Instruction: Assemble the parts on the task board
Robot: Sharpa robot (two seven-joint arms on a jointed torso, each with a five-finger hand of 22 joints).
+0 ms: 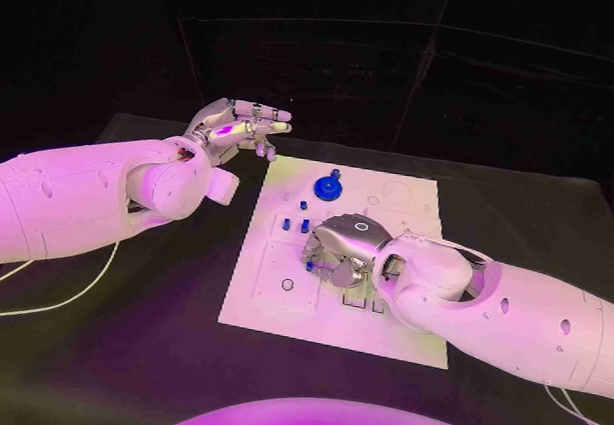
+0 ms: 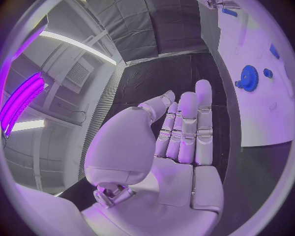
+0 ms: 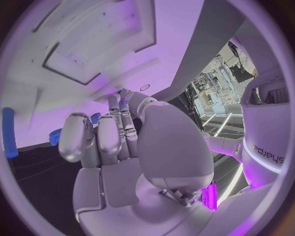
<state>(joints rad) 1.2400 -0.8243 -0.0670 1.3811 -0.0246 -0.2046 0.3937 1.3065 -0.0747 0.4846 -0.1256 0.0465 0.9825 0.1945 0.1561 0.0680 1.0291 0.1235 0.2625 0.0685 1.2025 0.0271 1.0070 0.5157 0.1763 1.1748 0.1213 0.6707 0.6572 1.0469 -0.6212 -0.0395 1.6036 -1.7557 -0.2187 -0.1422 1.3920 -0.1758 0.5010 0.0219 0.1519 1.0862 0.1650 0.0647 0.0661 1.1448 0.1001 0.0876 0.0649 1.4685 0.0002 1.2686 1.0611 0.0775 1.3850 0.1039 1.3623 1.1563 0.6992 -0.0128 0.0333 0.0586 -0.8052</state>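
The white task board (image 1: pixel 402 206) lies in the middle of the black table. A blue gear (image 1: pixel 328 186) stands near its far edge, with small blue pegs (image 1: pixel 303 206) just nearer than it. My right hand (image 1: pixel 345 252) is down over the board's middle, fingers bent toward the surface. In the right wrist view its fingertips (image 3: pixel 117 101) hang over the board, and blue pieces (image 3: pixel 95 118) show just behind the fingers; whether they pinch one is hidden. My left hand (image 1: pixel 236 124) hovers off the board's far left corner, fingers (image 2: pixel 187 128) straight and holding nothing. The gear (image 2: pixel 249 77) lies to the right of them.
The board has rectangular recesses (image 3: pixel 92 49) and small round holes (image 1: pixel 288 284). Another blue peg (image 3: pixel 9 132) lies at the board's edge. A white cable (image 1: pixel 39 302) trails over the table under my left arm. Black table (image 1: pixel 150 359) surrounds the board.
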